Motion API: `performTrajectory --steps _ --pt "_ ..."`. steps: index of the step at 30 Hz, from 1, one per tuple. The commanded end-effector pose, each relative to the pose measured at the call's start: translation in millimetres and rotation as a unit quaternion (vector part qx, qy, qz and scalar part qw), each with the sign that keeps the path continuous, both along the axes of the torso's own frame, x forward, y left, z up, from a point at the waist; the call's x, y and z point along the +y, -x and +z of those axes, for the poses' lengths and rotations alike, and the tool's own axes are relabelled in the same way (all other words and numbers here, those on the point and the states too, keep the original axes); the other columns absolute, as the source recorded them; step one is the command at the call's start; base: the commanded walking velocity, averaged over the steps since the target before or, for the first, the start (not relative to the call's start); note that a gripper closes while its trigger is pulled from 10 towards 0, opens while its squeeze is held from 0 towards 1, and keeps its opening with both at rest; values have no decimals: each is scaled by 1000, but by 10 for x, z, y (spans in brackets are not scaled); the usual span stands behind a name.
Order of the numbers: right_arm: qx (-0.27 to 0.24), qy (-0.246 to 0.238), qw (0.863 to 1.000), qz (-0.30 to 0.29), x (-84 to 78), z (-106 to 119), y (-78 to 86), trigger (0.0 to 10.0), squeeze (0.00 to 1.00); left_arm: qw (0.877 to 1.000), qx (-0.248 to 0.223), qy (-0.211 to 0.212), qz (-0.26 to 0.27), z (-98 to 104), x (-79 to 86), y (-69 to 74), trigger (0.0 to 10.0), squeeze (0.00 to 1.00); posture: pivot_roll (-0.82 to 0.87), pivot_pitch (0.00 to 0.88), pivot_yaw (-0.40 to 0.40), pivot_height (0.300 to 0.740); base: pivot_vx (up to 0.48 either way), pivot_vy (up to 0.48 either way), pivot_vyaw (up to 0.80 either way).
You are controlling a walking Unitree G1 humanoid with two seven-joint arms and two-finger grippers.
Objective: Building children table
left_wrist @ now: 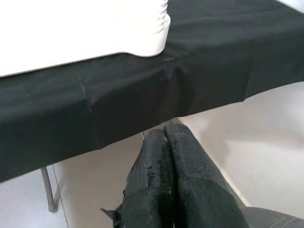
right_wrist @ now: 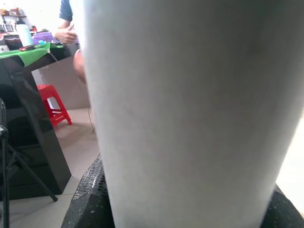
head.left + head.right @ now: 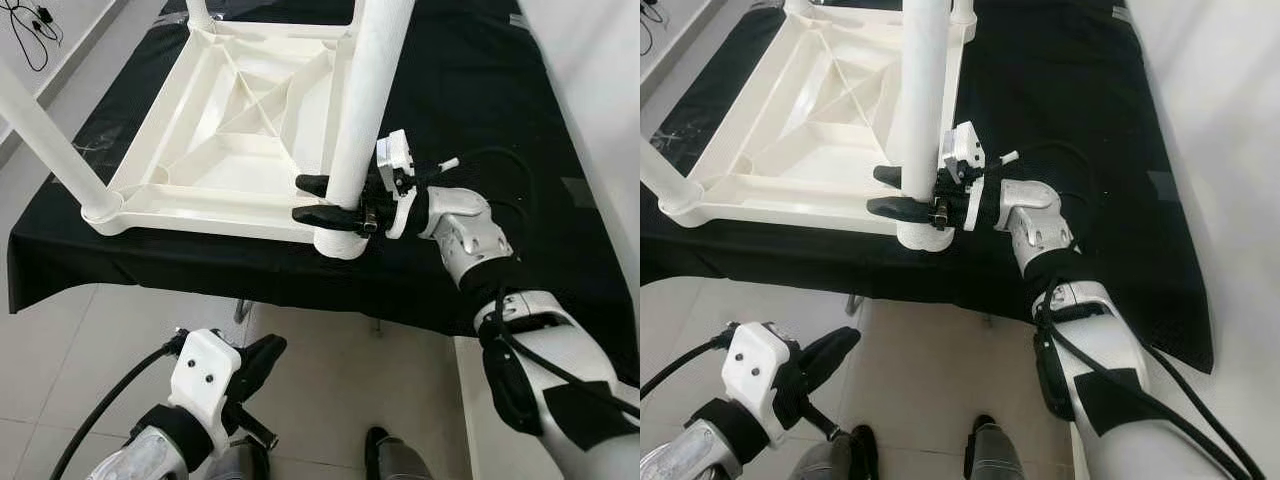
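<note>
- Hanging low over the floor tiles, short of the black-draped work table (image 3: 60,262), the left gripper (image 3: 262,362) idles with its fingers pressed together.
- Further out, the right gripper (image 3: 318,198) pinches the near leg (image 3: 365,110) low down, one finger either side, likely to steady it in its corner socket.
- Beyond lies the upturned children's table top (image 3: 235,150), ribbed underside up, another leg (image 3: 45,140) at the left corner.
</note>
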State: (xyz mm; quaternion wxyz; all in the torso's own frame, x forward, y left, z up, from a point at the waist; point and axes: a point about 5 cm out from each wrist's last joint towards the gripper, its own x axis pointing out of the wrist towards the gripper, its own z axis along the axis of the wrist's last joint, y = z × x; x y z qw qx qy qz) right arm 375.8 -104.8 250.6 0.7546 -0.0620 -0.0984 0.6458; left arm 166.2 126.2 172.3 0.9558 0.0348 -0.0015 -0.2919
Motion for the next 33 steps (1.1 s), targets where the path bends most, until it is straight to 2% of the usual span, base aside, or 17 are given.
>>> performTrajectory --steps 1,13,20,26,33 --pt "11 8 1000 -3 -12 -42 -12 10000 0 1000 15 -4 -5 -29 -15 50 10000 0 80 294 -3 740 0 0 0" --pt "10 -22 999 -23 -195 123 -67 10000 0 1000 24 -2 -4 -8 -2 134 10000 0 95 326 5 740 0 0 0" --pt "7 -23 1000 -5 -279 182 -50 10000 0 1000 29 -1 -5 9 3 178 10000 0 105 340 10 740 0 0 0" --pt "5 13 999 42 -305 131 4 10000 0 999 34 -1 -3 27 16 223 10000 0 113 354 15 740 0 0 0" --pt "-9 45 997 67 -227 54 37 10000 0 999 38 -1 -3 34 20 240 10000 0 116 357 18 740 0 0 0"
